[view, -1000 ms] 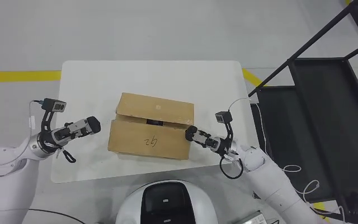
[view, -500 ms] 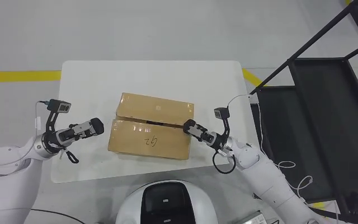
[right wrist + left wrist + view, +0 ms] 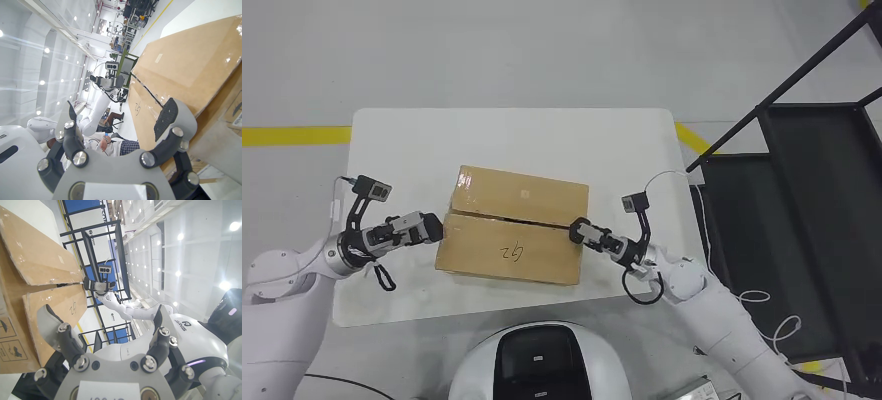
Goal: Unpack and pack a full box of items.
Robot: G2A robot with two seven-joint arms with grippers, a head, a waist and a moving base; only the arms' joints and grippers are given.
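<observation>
Counter [image 3: 392, 140]: white, with rounded corners.
Box [image 3: 512, 235]: cardboard, at the counter's middle, both top flaps down and meeting along a narrow seam.
My left pincer [image 3: 432, 227]: open wide, at the box's left end, beside the near flap.
My right pincer [image 3: 580, 232]: open, at the right end, one finger by the seam's end.

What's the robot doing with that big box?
The robot has a brown cardboard box on the white table. Its two top flaps lie nearly flat, with a thin slit between them. The left claw and the right claw, both open, sit at opposite ends of the box, by the flaps.
</observation>
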